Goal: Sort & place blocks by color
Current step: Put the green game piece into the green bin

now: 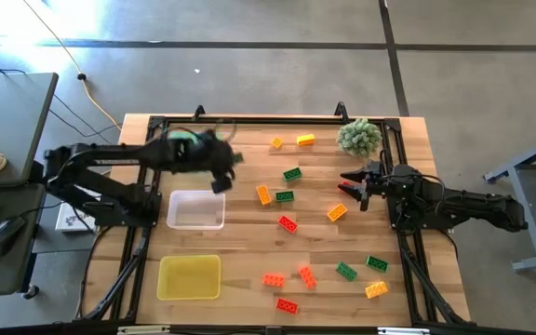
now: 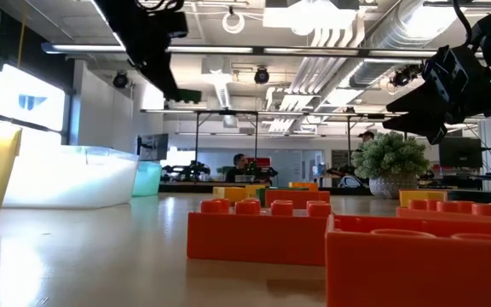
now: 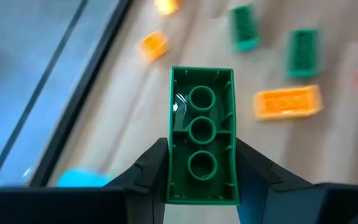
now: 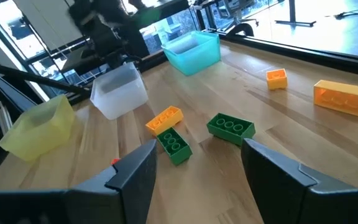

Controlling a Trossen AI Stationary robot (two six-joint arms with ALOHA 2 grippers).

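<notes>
My left gripper is raised over the table's far-left part, just right of the teal-green tray. It is shut on a green block, whose hollow underside faces the wrist camera. My right gripper hovers open on the right side, below the plant. Its fingers stand wide apart with nothing between them in the right wrist view. Loose blocks lie flat on the wood: two green ones, an orange one, a red one, and several more toward the near right. My left gripper pinches the green block between its two fingers, one on each long side wall, near the end of the block closest to the wrist. The block lies along the fingers and sticks out past their tips. It is lifted clear of the table.
A clear tray and a yellow tray stand on the left half, below the left arm. A spiky pale green plant sits at the far right, close to my right gripper. Yellow blocks lie near the far edge.
</notes>
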